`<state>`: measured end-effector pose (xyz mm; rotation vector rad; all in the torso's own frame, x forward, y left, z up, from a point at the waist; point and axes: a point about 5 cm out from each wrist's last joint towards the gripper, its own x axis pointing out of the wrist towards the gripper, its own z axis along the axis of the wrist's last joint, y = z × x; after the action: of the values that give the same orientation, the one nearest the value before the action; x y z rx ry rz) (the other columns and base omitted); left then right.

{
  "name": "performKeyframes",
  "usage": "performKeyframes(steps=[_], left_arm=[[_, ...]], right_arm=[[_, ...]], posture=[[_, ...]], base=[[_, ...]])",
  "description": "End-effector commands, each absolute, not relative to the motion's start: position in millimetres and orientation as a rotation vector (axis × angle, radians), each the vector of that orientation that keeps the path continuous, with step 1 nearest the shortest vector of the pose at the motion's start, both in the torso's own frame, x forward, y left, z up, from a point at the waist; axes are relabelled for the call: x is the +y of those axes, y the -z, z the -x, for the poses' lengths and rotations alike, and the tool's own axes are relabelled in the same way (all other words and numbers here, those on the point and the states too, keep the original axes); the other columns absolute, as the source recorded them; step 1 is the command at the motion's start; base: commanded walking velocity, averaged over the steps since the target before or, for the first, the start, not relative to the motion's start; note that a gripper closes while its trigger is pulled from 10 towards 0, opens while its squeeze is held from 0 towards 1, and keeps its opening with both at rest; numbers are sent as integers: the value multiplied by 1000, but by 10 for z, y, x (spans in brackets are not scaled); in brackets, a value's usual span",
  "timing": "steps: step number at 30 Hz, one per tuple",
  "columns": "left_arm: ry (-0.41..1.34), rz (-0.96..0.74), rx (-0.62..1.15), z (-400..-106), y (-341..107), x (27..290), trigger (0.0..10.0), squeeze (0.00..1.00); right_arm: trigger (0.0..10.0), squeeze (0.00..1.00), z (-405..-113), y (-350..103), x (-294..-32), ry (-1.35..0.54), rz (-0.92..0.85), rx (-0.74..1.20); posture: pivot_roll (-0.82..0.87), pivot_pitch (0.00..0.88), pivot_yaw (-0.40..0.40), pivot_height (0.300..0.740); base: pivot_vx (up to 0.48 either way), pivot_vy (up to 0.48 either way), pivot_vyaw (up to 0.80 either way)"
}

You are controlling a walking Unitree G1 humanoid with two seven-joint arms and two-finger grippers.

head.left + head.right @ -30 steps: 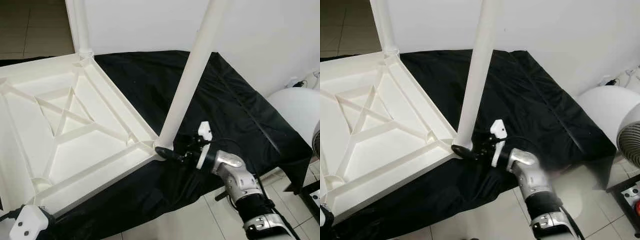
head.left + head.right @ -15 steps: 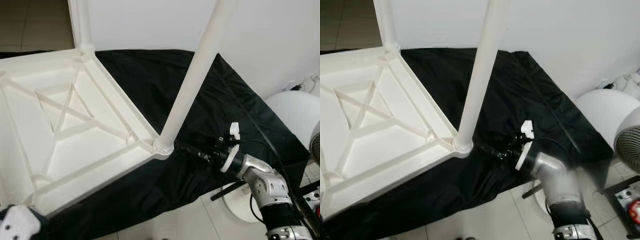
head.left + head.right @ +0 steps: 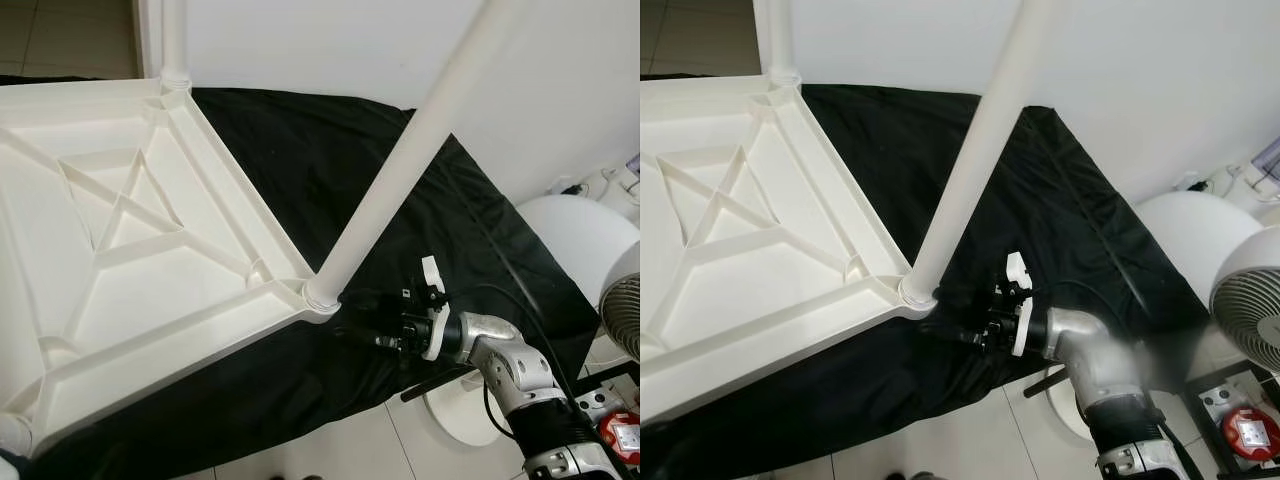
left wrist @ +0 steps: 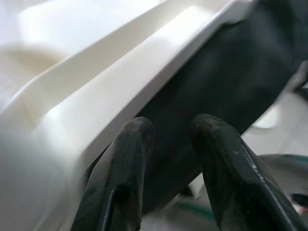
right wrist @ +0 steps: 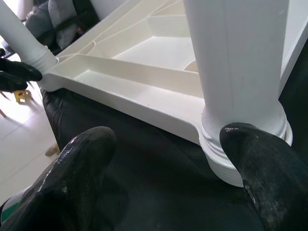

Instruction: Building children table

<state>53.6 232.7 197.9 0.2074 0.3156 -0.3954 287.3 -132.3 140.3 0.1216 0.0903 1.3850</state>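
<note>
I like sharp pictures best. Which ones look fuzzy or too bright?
Left wrist view: the black fingers are fairly sharp, but the white tabletop edge is blurred and glares pale. Right wrist view: the fingertips and the table leg are both fairly sharp. Right eye view: the silver arm smears a little.
</note>
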Motion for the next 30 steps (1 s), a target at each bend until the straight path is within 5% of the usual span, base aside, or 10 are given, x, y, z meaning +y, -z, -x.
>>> performKeyframes(steps=[1,10,16,22,30], left_arm=[[333,-215,324,-495,-1989,2392,10000,0],[69,-252,442,2,-2022,2788,10000,0],[-222,-321,420,232,-2130,3280,10000,0],[-399,-391,369,149,-2140,3570,10000,0],[-536,-393,129,-363,-2202,3935,10000,0]], right_arm=[[10000,0,-2877,-1350,-1307,-1390,-123,126],[10000,0,-2936,-1302,-1132,-1463,-115,148],[10000,0,-2916,-1255,-1087,-1486,-118,164],[10000,0,-2903,-1222,-1102,-1481,-121,170],[10000,0,-2832,-1164,-1184,-1431,-115,173]], posture=[[390,146,-268,740],[462,169,-291,740],[473,173,-284,740],[460,163,-270,740],[382,146,-217,740]], base=[[0,0,0],[0,0,0],[0,0,0],[0,0,0],[0,0,0]])
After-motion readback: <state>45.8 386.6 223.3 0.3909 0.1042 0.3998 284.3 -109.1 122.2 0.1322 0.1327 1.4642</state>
